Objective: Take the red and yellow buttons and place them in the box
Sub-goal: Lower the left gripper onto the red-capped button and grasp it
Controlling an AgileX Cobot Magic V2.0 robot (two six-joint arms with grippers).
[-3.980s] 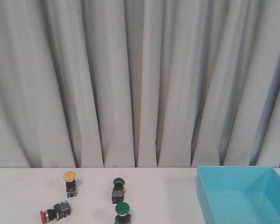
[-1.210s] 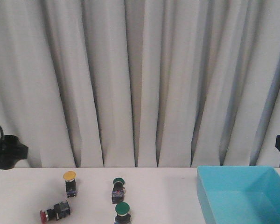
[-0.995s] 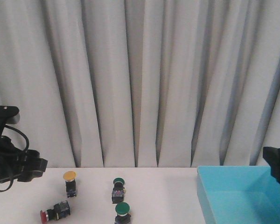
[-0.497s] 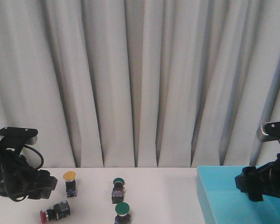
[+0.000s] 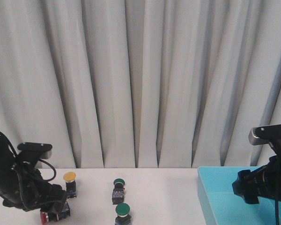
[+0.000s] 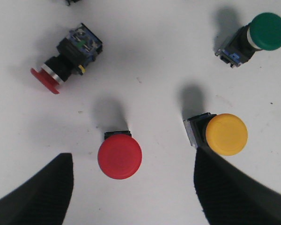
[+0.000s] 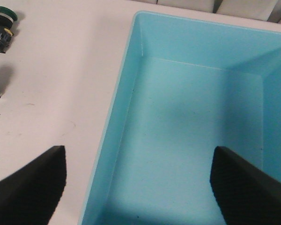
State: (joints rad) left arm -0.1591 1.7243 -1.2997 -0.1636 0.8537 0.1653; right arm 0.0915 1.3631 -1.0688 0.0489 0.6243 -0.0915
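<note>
In the left wrist view a red button [image 6: 120, 158] stands upright on the white table, between and below my open left gripper [image 6: 131, 180]. A second red button [image 6: 61, 70] lies on its side beyond it. The yellow button [image 6: 226, 134] stands upright close to one finger [image 6: 239, 197]. In the front view the yellow button [image 5: 70, 177] and the lying red one [image 5: 44, 217] sit beside my left arm [image 5: 23, 187]. My right gripper [image 7: 138, 166] is open and empty above the near-left part of the light-blue box [image 7: 126, 84], which also shows in the front view [image 5: 210, 187].
Two green-capped buttons [image 5: 119, 183] [image 5: 123, 209] stand mid-table; one shows in the left wrist view [image 6: 267, 31] and one in the right wrist view [image 7: 2, 21]. A grey curtain [image 5: 140, 84] hangs behind the table. My right arm [image 5: 264, 185] hovers over the box.
Both arms have come into view and the left one has lowered. The left arm moved in over the red and yellow buttons, the right arm over the box. The buttons and box have not moved.
</note>
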